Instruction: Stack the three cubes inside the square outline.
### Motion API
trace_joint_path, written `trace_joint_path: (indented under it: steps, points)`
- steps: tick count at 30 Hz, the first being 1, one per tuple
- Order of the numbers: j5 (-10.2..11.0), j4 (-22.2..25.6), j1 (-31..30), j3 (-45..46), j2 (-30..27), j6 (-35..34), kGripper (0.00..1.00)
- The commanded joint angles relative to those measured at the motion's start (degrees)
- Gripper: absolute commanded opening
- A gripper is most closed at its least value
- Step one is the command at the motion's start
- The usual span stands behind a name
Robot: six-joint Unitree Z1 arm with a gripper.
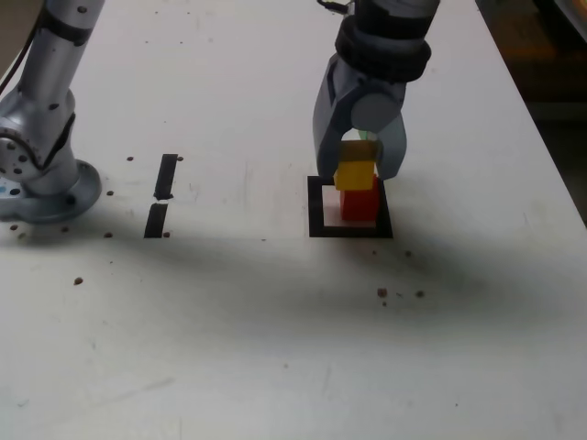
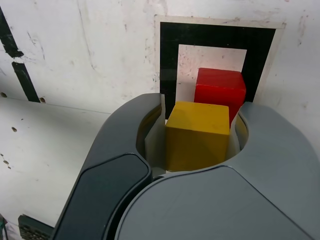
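The gripper point(image 2: 197, 137) is clamped on the yellow cube point(image 2: 198, 134), jaws pressed against its two sides. At 12 o'clock beyond it in the wrist view, the red cube point(image 2: 220, 90) stands inside the square outline point(image 2: 169, 60). A green cube point(image 1: 365, 136) shows behind the gripper in the exterior view.

One cube point(image 1: 359, 203) stands inside the square outline point(image 1: 349, 229) on the worktop point(image 1: 275, 348); a second cube point(image 1: 355, 174) sits above it (between the gripper's point(image 1: 359, 163) jaws). Two tape strips point(image 1: 161, 194) lie toward nine o'clock in the exterior view.

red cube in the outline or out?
In. The red cube stands on the white centre of the square outline, black tape around it.
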Motion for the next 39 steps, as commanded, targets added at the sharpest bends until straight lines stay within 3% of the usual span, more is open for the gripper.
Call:
trace_joint_path:
  steps: [1,10,27,39]
  points:
    - [-0.1,-0.2,0.0,0.0,0.5,0.0,0.25]
    - [0.5,-0.9,0.0,-0.3,1.8,0.2,0.35]
    - [1.5,-0.7,0.6,-1.6,2.5,1.7,0.84]
    - [1.0,1.2,1.0,-1.2,1.0,1.8,0.98]
